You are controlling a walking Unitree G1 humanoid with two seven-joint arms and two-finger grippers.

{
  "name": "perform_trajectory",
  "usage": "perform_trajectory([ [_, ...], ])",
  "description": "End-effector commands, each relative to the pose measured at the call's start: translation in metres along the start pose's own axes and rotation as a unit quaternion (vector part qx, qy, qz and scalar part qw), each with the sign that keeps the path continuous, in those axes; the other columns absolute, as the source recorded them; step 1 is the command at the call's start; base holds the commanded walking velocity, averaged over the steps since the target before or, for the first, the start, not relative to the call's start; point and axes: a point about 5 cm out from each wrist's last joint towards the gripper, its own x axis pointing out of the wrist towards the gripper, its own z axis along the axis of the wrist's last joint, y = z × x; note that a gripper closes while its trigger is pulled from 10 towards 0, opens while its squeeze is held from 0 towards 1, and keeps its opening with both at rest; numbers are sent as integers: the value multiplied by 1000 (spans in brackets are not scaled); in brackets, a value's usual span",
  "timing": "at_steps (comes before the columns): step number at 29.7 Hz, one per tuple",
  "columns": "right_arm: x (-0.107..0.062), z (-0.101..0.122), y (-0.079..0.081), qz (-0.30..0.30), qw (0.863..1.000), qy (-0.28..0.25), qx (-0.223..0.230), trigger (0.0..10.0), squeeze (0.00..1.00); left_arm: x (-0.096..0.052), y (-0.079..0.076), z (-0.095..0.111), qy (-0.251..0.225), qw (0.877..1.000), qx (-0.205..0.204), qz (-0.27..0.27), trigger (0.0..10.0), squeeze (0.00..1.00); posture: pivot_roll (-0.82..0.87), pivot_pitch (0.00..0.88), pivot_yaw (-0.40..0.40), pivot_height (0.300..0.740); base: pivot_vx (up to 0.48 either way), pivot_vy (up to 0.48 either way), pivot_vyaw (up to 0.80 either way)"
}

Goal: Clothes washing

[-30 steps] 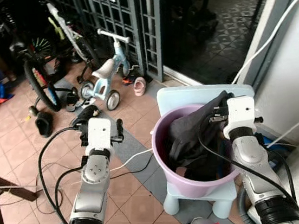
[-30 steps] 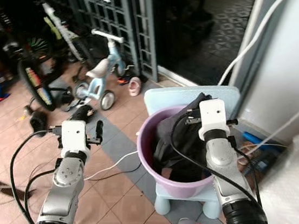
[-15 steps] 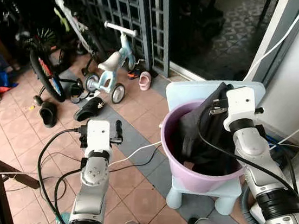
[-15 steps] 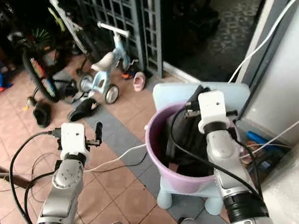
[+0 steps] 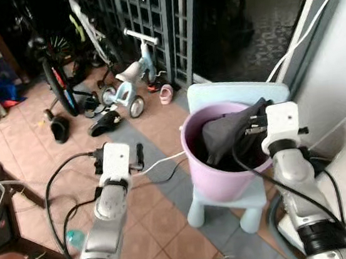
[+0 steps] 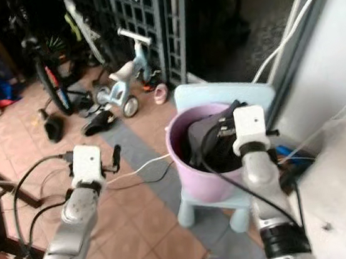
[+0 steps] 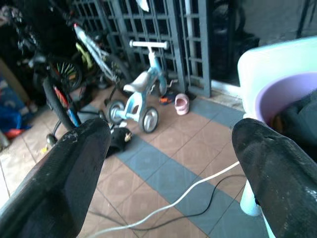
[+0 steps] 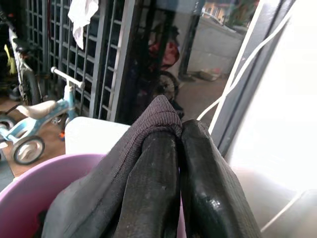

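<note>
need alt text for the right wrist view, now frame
The right hand, shut on dark cloth, lifts it above a purple bucket. Behind stand a pale blue chair, a child's trike and a dark metal gate.

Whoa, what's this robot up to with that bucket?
It's doing laundry. Its right end effector is shut on a dark grey garment, holding it at the top of a purple bucket full of dark clothes. The bucket sits on a pale blue plastic stool on the tiled floor. The left end effector is open and holds nothing, out over the floor beside the bucket, with a child's tricycle and bicycles beyond.
</note>
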Motion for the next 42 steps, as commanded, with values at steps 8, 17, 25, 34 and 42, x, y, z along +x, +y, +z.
perform_trajectory([
  [8, 9, 15, -15, -33, 999, -33, -27, 10000, 0, 0, -5, 7, -22, 1000, -1, -15, 10000, 0, -53, 0, 48, 740, 0, -314, -800],
  [17, 23, 34, -48, -107, 990, -68, -66, 10000, 0, 0, -3, 6, -20, 1000, 0, -18, 10000, 0, -55, 0, 50, 740, 0, -434, -800],
  [25, 29, 37, -53, -107, 990, -69, -68, 10000, 0, 1, -6, 8, -24, 999, -15, -16, 10000, 0, -57, 0, 45, 740, 0, -280, -800],
  [34, 29, 38, -24, -10, 996, -80, -43, 10000, 0, 2, -3, 7, -17, 1000, -19, 0, 10000, 0, -52, 0, 44, 740, 0, 0, -164],
  [42, 21, 32, -11, 28, 998, -59, -2, 10000, 0, -2, 7, 8, -13, 1000, -17, 18, 10000, 0, -51, 0, 46, 740, 0, 102, 0],
])
